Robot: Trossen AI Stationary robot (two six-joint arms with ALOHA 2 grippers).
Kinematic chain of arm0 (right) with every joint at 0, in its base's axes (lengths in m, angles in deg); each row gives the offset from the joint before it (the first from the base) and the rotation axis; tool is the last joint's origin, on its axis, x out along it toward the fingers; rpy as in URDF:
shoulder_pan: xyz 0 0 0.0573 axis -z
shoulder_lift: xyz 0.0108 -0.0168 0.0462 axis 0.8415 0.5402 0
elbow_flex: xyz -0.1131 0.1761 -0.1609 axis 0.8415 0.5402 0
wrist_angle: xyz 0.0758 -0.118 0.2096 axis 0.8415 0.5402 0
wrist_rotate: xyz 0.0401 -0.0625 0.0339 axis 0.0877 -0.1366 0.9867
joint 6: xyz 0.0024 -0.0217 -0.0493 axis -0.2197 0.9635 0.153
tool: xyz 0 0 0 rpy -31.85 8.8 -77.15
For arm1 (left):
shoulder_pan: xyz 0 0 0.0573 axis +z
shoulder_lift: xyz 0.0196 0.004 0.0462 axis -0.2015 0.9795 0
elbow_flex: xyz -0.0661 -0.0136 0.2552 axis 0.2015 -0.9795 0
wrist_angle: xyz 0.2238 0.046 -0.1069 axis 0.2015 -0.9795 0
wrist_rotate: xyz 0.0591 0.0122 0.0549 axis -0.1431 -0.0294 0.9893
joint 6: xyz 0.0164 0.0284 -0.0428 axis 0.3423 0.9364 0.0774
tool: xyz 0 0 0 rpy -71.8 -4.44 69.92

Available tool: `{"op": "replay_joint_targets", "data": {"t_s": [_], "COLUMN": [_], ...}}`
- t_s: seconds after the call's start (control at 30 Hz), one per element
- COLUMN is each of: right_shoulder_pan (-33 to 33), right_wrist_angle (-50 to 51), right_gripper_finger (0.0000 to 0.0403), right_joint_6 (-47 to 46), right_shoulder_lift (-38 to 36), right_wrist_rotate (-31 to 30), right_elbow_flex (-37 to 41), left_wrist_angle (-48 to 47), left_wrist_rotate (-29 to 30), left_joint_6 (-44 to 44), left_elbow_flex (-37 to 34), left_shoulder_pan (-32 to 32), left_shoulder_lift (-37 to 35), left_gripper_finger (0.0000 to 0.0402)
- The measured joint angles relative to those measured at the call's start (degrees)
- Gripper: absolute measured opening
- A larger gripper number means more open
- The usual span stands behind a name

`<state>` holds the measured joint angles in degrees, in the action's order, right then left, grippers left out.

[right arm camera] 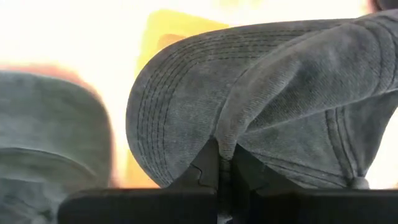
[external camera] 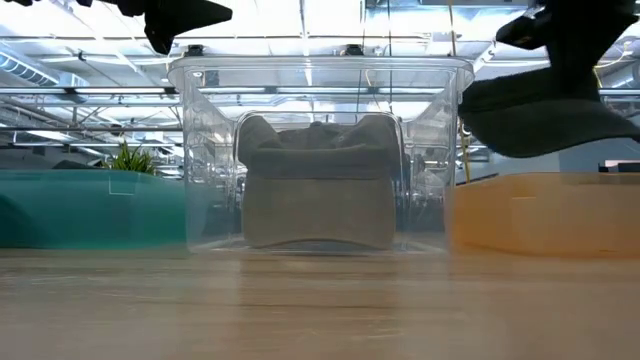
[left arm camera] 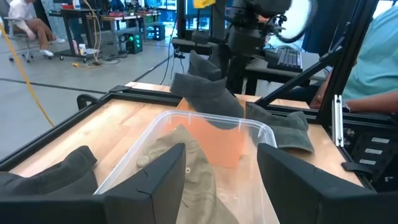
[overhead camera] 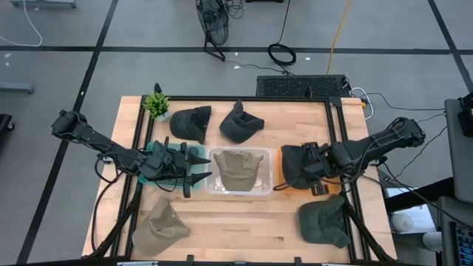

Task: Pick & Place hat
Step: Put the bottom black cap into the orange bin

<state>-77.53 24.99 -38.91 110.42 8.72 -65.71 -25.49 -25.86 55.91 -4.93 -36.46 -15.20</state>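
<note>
One khaki fabric cap (overhead camera: pixel 236 170) already lies in the clear plastic bin (overhead camera: pixel 240 191) at table centre. The right gripper (overhead camera: pixel 316 168), pinched tight on a dark grey stitched cap (overhead camera: pixel 297 164), holds it above the orange tray (external camera: pixel 540 212) at three o'clock of that bin, not yet released. The left gripper (overhead camera: pixel 194 170) hangs wide and empty over the teal tray (overhead camera: pixel 151 151) at nine o'clock. Four caps, I judge, remain loose on the wooden table (overhead camera: pixel 244 229).

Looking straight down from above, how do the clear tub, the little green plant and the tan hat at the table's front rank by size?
1. Clear tub, largest.
2. Tan hat, clearly smaller than the tub.
3. Green plant, smallest by far.
</note>
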Motion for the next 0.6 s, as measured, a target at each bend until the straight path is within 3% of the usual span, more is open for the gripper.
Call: {"op": "replay_joint_targets", "data": {"t_s": [0.4,0.6], "right_shoulder_pan": [2.3,2.3], "right_wrist_angle": [-3.4,-3.8], "right_gripper_finger": [0.0000,0.0000], "right_joint_6": [-1.0,-1.3], "right_shoulder_lift": [0.0,0.0], "right_wrist_rotate": [0.5,3.9], "right_elbow_flex": [11.1,13.3], "left_wrist_angle": [-0.6,-0.6], "left_wrist_rotate": [0.0,0.0], "left_joint_6": [0.0,0.8], "left_elbow_flex": [0.0,0.0], "left_shoulder_pan": [0.0,0.0], "left_shoulder_lift": [0.0,0.0], "left_gripper_finger": [0.0211,0.0211]}}
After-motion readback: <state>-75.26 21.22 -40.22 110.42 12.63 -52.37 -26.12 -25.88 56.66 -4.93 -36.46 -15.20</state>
